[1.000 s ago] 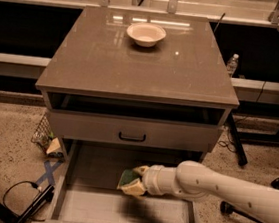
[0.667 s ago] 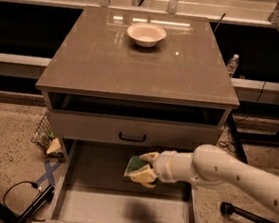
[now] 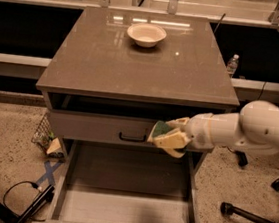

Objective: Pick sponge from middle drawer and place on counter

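Midair, the hand (image 3: 166, 136) grips the sponge (image 3: 161, 128) (green face showing) above the open middle drawer (image 3: 118, 210).

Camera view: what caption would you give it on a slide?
Tool holds the sponge over the open drawer, not yet up at the counter with its bowl.

Clamped hand (image 3: 168, 136) centre-right, arm (image 3: 228, 131) outstretched

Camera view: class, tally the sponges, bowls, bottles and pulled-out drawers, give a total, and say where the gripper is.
Sponges: 1, the sponge, held in the gripper above the middle drawer
Bowls: 1, the white bowl on the counter
Bottles: 1, the water bottle
Pulled-out drawers: 1
Total: 4
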Robot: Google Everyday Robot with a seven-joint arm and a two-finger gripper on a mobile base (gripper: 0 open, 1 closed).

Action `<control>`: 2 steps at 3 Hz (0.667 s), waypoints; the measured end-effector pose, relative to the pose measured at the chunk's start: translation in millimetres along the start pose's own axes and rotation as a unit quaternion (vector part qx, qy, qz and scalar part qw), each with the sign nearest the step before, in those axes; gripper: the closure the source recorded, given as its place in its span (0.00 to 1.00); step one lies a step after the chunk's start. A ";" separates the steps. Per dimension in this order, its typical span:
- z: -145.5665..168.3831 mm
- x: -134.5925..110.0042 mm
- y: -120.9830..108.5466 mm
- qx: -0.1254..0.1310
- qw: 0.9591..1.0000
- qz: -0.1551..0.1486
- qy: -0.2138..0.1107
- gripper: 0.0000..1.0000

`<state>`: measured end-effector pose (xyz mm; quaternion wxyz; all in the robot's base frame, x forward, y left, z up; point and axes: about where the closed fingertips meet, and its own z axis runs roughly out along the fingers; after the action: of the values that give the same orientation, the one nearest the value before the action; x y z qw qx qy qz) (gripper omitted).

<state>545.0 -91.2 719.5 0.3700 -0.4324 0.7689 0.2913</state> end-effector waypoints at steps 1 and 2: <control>-43.4 -51.5 -14.3 0.015 1.000 0.010 -0.013 1.00; -71.5 -101.4 -23.0 0.037 0.999 0.006 -0.026 1.00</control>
<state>578.3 -111.0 839.6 0.4036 -0.4061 0.7719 0.2763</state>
